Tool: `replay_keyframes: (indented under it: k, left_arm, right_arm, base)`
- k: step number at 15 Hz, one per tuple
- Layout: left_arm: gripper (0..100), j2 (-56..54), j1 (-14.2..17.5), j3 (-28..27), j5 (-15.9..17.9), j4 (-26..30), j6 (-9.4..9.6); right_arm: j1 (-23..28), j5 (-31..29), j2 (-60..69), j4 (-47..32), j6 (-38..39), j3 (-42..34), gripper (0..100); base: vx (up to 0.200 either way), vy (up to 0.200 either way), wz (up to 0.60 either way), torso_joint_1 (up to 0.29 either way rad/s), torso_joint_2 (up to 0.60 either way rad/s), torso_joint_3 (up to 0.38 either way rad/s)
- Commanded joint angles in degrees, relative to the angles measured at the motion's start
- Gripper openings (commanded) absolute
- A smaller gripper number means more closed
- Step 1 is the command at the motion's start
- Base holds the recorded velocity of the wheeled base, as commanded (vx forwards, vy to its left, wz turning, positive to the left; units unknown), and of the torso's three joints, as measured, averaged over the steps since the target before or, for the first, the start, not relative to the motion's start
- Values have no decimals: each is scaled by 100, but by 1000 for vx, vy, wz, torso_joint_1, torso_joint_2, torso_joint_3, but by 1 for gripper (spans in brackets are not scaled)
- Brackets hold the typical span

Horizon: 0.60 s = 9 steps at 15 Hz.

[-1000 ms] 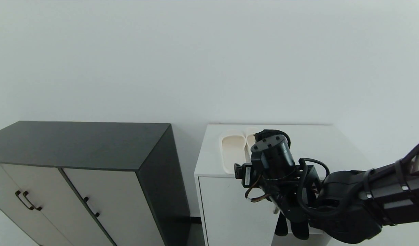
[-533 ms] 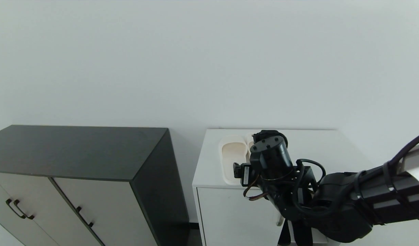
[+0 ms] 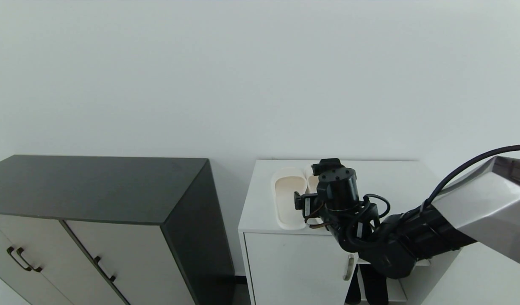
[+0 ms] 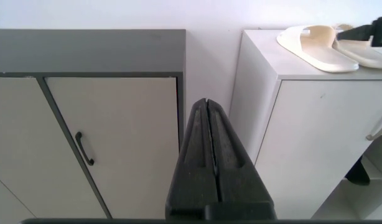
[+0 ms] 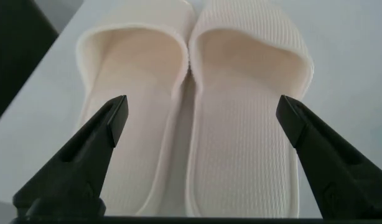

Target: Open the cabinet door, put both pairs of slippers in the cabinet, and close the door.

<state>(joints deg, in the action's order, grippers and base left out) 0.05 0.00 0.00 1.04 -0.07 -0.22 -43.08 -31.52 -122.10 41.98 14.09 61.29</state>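
Right gripper (image 5: 202, 106) is spread wide and empty, poised over two cream slippers (image 5: 247, 143). They are one pair, side by side and touching, on the white cabinet (image 3: 260, 203). Left gripper (image 4: 207, 106) is clenched on nothing, facing the gap between that cabinet and one dark-topped cabinet (image 3: 94, 186).

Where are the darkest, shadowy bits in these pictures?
Head view: the gap between the dark cabinet and the white cabinet lies in deep shadow, while the wall is evenly lit, with no glare. Right wrist view: the open right gripper shows as two black shapes against the pale slippers, with a thin shadow line between the pair. Left wrist view: the shut left gripper is dark up front.
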Motion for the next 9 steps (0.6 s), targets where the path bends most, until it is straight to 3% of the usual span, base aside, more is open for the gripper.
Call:
replay_keyframes:
  k: [1,9]
  left_arm:
    - [0,4,0,-9,-7,-1,-4]
    - [0,4,0,0,-7,-1,-13]
  right_arm:
    - [72,15,-446,3,-100,410,100]
    - [344,41,-1246,-235,-337,1702,100]
  base:
    - [0,0,0,0,0,0]
    - [0,0,0,0,0,0]
